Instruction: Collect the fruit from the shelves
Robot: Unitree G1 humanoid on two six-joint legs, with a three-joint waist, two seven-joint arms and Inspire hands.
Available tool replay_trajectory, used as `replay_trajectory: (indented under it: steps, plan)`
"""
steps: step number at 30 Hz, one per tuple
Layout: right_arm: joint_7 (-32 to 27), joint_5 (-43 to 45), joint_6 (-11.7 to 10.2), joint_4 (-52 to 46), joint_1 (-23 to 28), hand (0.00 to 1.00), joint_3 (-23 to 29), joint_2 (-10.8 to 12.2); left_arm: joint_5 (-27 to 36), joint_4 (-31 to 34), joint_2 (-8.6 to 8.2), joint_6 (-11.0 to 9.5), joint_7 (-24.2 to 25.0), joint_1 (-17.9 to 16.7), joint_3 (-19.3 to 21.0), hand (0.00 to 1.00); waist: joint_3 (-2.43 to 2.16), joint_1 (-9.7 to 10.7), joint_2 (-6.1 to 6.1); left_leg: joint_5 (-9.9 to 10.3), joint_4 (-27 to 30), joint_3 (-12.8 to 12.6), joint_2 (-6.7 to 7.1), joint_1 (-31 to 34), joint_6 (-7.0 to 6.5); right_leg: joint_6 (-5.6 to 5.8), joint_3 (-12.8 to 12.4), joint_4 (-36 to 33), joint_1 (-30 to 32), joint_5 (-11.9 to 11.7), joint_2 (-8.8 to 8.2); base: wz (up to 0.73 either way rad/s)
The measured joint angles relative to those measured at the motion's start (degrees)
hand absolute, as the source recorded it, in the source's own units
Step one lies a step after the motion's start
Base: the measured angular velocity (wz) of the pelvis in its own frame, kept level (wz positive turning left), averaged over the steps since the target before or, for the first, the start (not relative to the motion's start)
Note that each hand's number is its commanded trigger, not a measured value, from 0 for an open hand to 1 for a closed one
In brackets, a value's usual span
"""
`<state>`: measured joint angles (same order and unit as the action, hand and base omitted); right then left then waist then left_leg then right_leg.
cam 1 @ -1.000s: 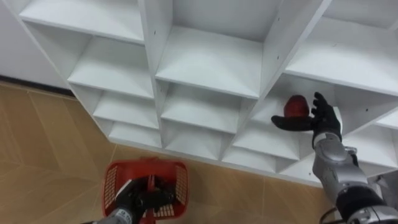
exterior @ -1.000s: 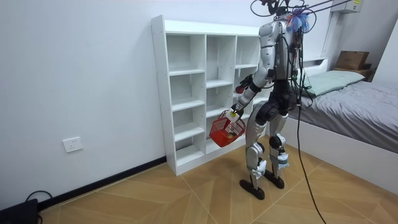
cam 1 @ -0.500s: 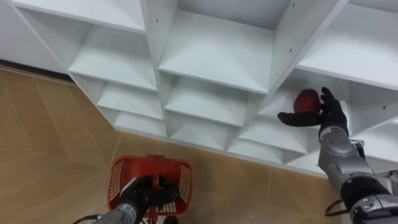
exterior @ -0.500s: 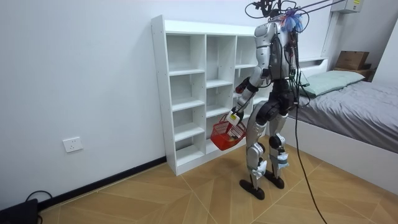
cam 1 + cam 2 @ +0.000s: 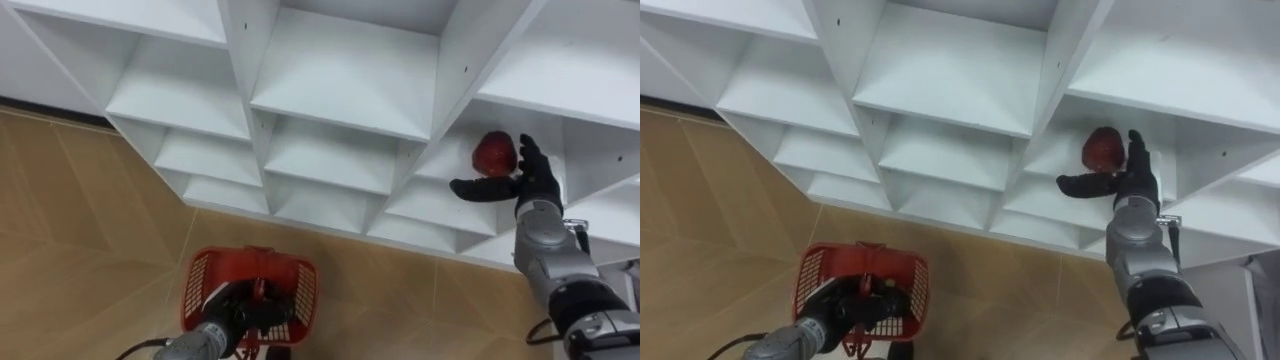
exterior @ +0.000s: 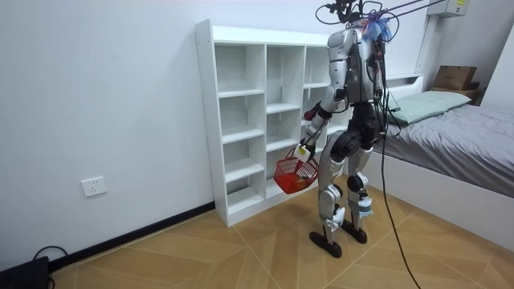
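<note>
While the red fruit lies on a shelf board in the right-hand column of the white closet, toward three o'clock in the left eye view, none of the collecting of it is done yet. The right hand stands at about four o'clock of the fruit, fingers straight and spread just beside it and perhaps touching, thumb stretched out beneath toward nine o'clock; nothing is clamped. Down at seven o'clock the left hand has its fingers curled round the handle of the red basket, which hangs low in front of the closet's lower shelves, well apart from the fruit. Whether anything already lies in the basket I cannot tell, since the hand covers its middle. By my reckoning the reach is finished and the grasp, the lift out of the compartment and the drop into the basket all remain. Against a second ago, the whole view has shifted, which is the camera's doing; the fruit has not left its board, the hand keeps the same open pose, perhaps a little closer, and the basket is held as before.
</note>
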<state>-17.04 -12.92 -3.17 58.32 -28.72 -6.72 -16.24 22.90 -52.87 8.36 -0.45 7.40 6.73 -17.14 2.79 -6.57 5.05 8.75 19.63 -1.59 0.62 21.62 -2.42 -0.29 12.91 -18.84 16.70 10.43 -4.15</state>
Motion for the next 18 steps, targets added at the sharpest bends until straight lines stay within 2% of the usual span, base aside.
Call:
replay_trajectory:
  steps: [6,18]
  plan:
    - [-0.5,-0.4,0.1,0.0,-0.8,0.00,0.1,-0.1,0.0,0.0,-0.36,0.0,0.0,0.2,0.0,1.00,-0.03,0.2,0.06,-0.1,0.2,-0.2,0.06,0.9,-0.18,0.02,0.0,-1.0,1.4,0.0,-0.64,0.00]
    - [-3.7,-1.6,0.8,0.0,-2.0,0.00,0.0,-0.1,1.4,0.0,-0.82,0.4,0.0,1.1,-0.1,1.00,-0.06,-0.1,0.04,-0.8,0.3,-1.1,0.11,2.6,-0.37,0.00,-0.2,-1.9,3.4,0.0,-0.83,-0.01]
